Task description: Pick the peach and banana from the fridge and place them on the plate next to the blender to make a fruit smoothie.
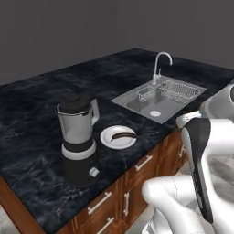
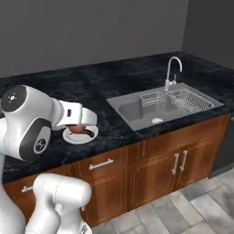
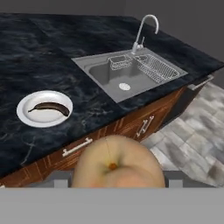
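Note:
A pale yellow-orange peach [image 3: 116,162] fills the bottom middle of the hand view, and my gripper [image 3: 118,176] is shut on it, the fingertips mostly hidden behind the fruit. The hand hangs out in front of the counter's edge, over the cabinet fronts. A dark banana [image 3: 50,107] lies on the small white plate [image 3: 43,121], up and to the left of the peach. In the left base view the plate [image 1: 111,142] with the banana [image 1: 124,135] sits just right of the blender [image 1: 77,132]. My arm partly covers the plate [image 2: 88,136] in the right base view.
A steel sink [image 1: 157,98] with a faucet [image 1: 161,61] and a wire rack is set into the black marble counter [image 1: 36,119], right of the plate. Wooden cabinet doors with bar handles [image 3: 76,147] run below the counter's edge. Tiled floor lies to the right.

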